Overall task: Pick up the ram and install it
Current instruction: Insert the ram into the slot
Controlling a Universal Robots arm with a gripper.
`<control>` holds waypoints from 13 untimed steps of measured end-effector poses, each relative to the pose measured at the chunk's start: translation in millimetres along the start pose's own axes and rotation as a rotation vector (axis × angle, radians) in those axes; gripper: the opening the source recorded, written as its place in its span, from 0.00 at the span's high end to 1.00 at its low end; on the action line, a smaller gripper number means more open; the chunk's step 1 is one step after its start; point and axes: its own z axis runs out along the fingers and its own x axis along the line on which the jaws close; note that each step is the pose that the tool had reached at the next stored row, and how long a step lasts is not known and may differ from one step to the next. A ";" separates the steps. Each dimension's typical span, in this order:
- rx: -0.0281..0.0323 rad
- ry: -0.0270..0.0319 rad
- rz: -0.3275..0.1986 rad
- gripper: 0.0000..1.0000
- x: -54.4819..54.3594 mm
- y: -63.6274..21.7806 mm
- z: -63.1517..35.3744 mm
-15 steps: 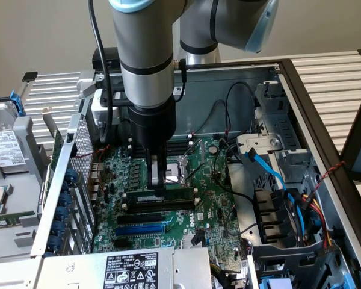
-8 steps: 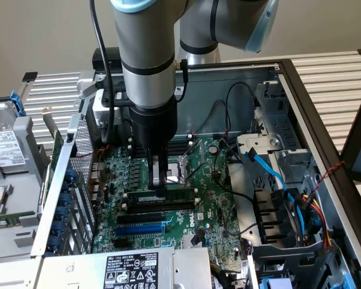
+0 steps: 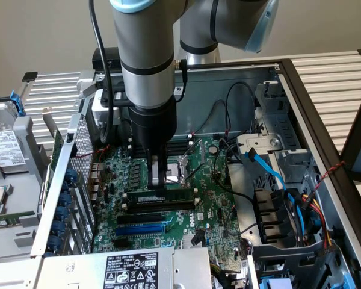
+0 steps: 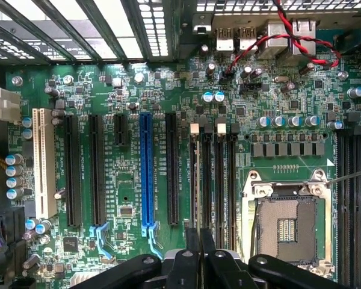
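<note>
The ram (image 3: 171, 197), a thin green stick with a white label, stands on edge in the first of the long black slots (image 4: 219, 180) beside the CPU socket (image 4: 286, 226). My gripper (image 3: 159, 188) comes straight down onto its middle, fingers shut on its upper edge. In the wrist view the gripper (image 4: 200, 244) has its black fingers pressed close together over the near end of the ram (image 4: 196, 174), which runs away from them as a narrow grey line along its slot.
A blue expansion slot (image 4: 145, 174) and black ones lie beside the ram slots. Loose black cables and a blue cable (image 3: 265, 165) hang near the drive cage (image 3: 277, 150) on the exterior view's right. The power supply (image 3: 132, 268) sits at the front.
</note>
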 end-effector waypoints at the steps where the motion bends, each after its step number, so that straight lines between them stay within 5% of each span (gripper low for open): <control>1: -0.0004 -0.0001 0.000 0.88 0.1 0.7 0.4; 13: -0.0012 0.0002 0.000 0.88 0.1 1.2 2.2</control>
